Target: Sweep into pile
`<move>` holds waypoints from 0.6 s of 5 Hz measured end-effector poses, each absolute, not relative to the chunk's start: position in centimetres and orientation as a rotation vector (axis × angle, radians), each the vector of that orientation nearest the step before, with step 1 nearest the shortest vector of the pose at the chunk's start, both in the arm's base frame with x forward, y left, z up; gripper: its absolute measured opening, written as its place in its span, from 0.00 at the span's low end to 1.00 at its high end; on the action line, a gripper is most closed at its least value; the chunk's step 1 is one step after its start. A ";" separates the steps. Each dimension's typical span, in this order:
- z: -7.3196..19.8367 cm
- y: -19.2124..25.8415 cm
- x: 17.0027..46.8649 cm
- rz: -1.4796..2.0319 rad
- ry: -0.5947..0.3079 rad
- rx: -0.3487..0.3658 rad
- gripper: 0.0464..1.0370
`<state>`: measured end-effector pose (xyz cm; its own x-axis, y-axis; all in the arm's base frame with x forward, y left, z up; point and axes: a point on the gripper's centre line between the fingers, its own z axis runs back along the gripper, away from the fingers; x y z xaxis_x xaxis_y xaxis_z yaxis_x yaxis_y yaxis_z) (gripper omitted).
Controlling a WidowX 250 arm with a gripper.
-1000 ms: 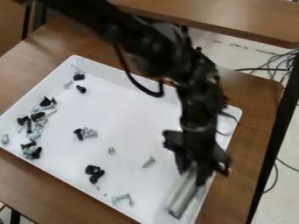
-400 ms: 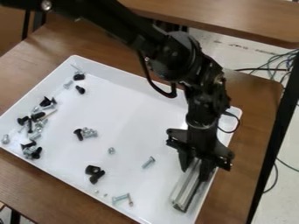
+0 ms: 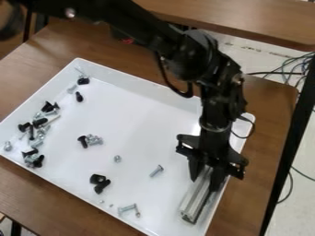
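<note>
My claw [image 3: 205, 180] hangs over the right side of the white tray [image 3: 138, 117], pointing down, its fingers closed on the upper end of a silver bar [image 3: 195, 198]. The bar slants from my grip toward the near edge, its low end inside the tray, close to the right wall. My black arm [image 3: 206, 60] comes in from the far left and bends down to it.

The screws I have to sweep lie scattered. The biggest bunch, black and silver screws [image 3: 40, 122] mixed, runs loosely along the tray's left side, some touching, with one silver piece [image 3: 7, 146] a little apart at the far left of the scene. In the far corner I see another black screw [image 3: 83, 81] with silver bits [image 3: 72, 88] near it, and a lone black one [image 3: 78, 97] just nearer. Left of the middle, a small cluster [image 3: 91, 140] sits together. A nut [image 3: 117, 158] lies alone near the middle, and a silver screw [image 3: 156, 171] lies between it and my bar. Nearer, two black pieces [image 3: 100, 183] touch, and silver bolts [image 3: 129, 209] rest by the near edge.

The tray sits on a brown worktop [image 3: 271, 101]; cables [image 3: 298, 67] trail on the floor [image 3: 301, 193] at right.
</note>
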<state>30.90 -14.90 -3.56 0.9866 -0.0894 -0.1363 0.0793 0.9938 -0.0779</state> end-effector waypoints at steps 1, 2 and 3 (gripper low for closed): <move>-4.1 -10.8 31.3 0.072 0.150 -0.016 0.31; -4.4 -6.2 30.6 0.257 0.132 0.016 0.31; -4.2 -0.5 28.9 0.410 0.130 0.058 0.31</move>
